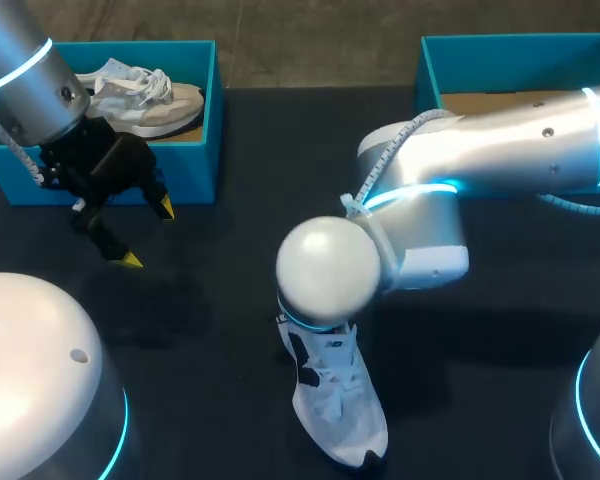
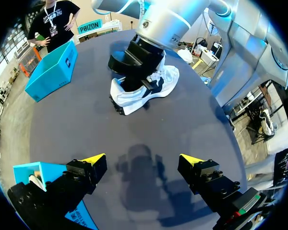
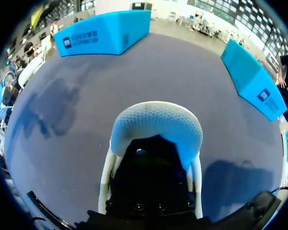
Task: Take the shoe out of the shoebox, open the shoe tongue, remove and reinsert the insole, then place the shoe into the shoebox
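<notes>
A white shoe with black trim (image 1: 338,405) stands on the dark table near its front, toe toward the front edge. My right arm reaches in from the right, and its wrist hangs right over the shoe's opening. In the left wrist view my right gripper (image 2: 134,72) is sunk into the shoe (image 2: 156,86); its tips are hidden inside. The right wrist view shows the shoe's mesh end (image 3: 156,125) just ahead of the black gripper body. My left gripper (image 1: 147,233) hovers open and empty in front of the left blue shoebox (image 1: 195,150). The shoe lies to the right of that gripper (image 2: 141,160).
A second pale shoe (image 1: 145,100) lies in the left shoebox. Another blue box (image 1: 435,65) with a cardboard floor stands at the back right, partly behind my right arm. Both boxes show in the right wrist view, the left shoebox (image 3: 105,33) and the other blue box (image 3: 252,79).
</notes>
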Robot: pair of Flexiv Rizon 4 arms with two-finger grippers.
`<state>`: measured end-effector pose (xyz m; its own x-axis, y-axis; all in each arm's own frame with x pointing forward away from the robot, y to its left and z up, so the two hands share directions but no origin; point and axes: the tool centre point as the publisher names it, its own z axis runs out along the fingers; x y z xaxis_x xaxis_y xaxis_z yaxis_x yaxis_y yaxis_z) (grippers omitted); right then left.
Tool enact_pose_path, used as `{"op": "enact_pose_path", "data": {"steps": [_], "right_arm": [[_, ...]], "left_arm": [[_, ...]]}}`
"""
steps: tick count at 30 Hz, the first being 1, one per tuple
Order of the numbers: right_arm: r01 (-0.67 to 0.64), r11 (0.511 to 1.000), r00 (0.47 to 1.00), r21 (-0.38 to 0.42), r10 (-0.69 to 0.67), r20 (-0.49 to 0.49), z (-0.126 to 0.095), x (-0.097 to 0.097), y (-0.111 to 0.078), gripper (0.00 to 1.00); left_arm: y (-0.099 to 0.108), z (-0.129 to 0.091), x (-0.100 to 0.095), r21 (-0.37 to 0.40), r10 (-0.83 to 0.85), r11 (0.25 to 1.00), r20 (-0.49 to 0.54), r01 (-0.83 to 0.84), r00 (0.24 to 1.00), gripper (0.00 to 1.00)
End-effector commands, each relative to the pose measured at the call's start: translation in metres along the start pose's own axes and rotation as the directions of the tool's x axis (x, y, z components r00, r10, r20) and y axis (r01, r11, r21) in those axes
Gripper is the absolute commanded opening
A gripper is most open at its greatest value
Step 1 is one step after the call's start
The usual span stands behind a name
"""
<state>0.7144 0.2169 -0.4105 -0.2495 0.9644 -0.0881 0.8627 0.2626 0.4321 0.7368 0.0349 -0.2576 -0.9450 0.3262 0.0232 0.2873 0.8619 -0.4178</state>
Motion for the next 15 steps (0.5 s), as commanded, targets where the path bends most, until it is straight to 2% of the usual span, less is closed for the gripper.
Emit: {"op": "enact_pose_path", "data": {"steps": [1, 10, 15], "right_arm": [[-0.138, 0.99, 0.99, 0.013, 0.138, 0.024, 0.012, 0.012, -0.034, 0.0], [-0.123, 0.992, 0.992, 0.03, 0.122, 0.036, -0.004, 0.009, -0.056, 0.0], [-0.126, 0.992, 0.991, 0.021, 0.125, 0.046, -0.014, -0.001, -0.057, 0.0]], "left_arm": [[0.0, -0.001, 0.001, -0.003, 0.0, 1.0, 0.0, 0.0, 1.0, 1.0], [0.0, -0.001, 0.001, -0.003, 0.0, 1.0, 0.0, 0.0, 1.0, 1.0], [0.0, -0.001, 0.001, -0.003, 0.0, 1.0, 0.0, 0.0, 1.0, 1.0]]}}
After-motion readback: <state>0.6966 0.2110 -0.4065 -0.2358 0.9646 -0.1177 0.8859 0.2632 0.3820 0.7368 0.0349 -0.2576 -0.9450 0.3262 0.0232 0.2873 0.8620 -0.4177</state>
